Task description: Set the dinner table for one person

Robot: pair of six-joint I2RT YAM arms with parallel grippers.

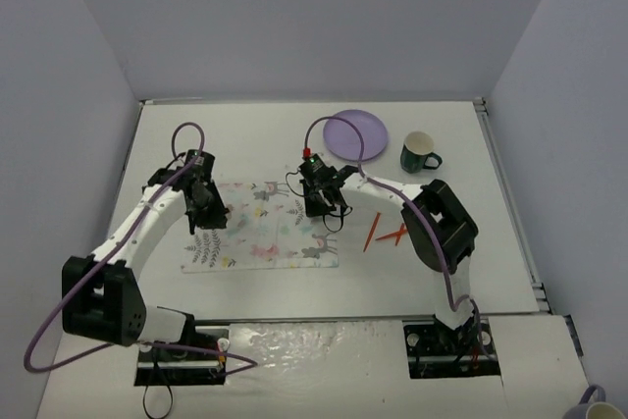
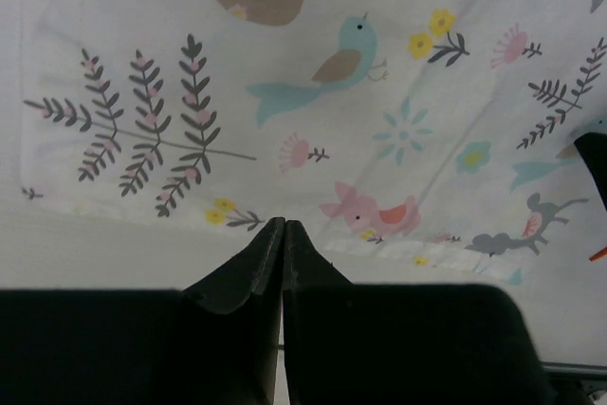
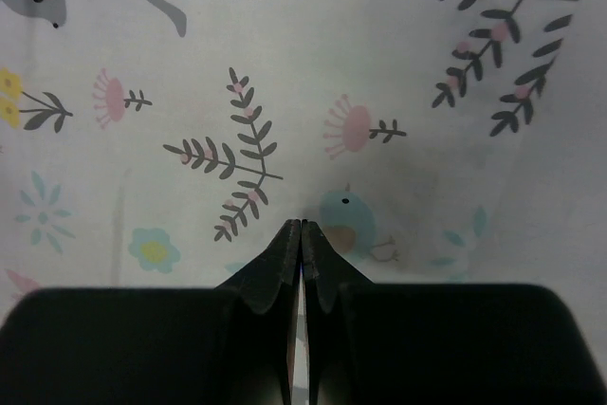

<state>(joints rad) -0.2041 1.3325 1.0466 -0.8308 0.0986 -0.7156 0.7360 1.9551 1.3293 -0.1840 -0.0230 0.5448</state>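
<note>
The white dinner table (image 1: pixel 255 134) holds a placemat (image 1: pixel 270 235) printed with deer, birds and leaves, lying flat in front of the arms. My left gripper (image 1: pixel 208 215) is shut, with its tips (image 2: pixel 283 223) well above the placemat near the left end. My right gripper (image 1: pixel 326 208) is shut, with its tips (image 3: pixel 302 225) down on the placemat (image 3: pixel 313 73) near its right end. I see no fabric bunched between either pair of fingers.
A purple plate (image 1: pixel 355 134) and a dark green mug (image 1: pixel 419 153) stand at the back right. Orange cutlery (image 1: pixel 385 233) lies on the table just right of the placemat. Grey walls close in the table at the back and on both sides.
</note>
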